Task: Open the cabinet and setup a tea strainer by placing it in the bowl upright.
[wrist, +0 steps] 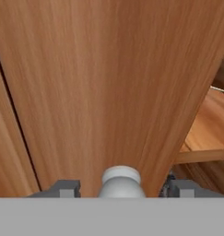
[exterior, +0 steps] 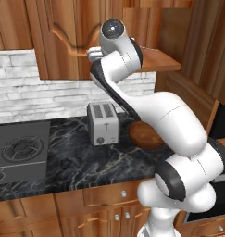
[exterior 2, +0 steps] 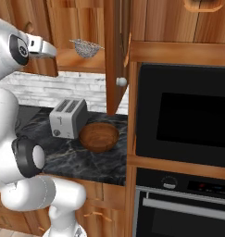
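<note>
While the gripper (wrist: 118, 189) straddles the left door's knob (wrist: 121, 181), jaws apart and gripping nothing, the cabinet (exterior 2: 116, 55) has its right door open; right of the gripper, the tea strainer (exterior 2: 86, 48) sits on the shelf (exterior 2: 67, 60), probably light, springy; take its rim.

- The cabinet (wrist: 109, 83) is seen in smooth reddish wood.
- The tea strainer (exterior 2: 86, 47) is rendered as silver wire mesh.
- The bowl (exterior 2: 99, 136) is shown in dark wood.
</note>
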Controlling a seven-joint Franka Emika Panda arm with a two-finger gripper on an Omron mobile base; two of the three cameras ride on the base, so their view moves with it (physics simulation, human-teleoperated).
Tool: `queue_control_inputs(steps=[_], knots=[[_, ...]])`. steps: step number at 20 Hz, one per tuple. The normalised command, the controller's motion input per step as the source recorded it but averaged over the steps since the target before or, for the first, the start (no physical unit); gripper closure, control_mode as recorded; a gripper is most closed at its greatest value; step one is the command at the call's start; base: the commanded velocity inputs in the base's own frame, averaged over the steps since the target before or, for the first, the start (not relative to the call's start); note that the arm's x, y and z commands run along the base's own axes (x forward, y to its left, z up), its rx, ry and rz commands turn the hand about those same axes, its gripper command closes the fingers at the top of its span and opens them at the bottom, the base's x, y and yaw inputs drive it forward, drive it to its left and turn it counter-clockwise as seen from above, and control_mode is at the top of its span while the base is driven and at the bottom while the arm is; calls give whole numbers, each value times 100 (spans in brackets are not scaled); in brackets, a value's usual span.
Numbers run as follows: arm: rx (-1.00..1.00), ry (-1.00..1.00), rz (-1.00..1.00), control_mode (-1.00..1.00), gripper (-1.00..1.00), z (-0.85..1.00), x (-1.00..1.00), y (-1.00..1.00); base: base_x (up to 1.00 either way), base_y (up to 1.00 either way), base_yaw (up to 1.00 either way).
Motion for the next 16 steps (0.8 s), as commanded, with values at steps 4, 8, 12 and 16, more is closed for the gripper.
queue_control_inputs(steps=[4,8,12,16], knots=[[0,0,-18,-100,100,2,-63,23,0,0,0],[0,0,-19,-100,100,0,-72,24,0,0,0],[-1,0,-20,-100,100,0,-70,30,0,0,0],[-4,0,-21,-100,100,0,-66,44,0,0,0]])
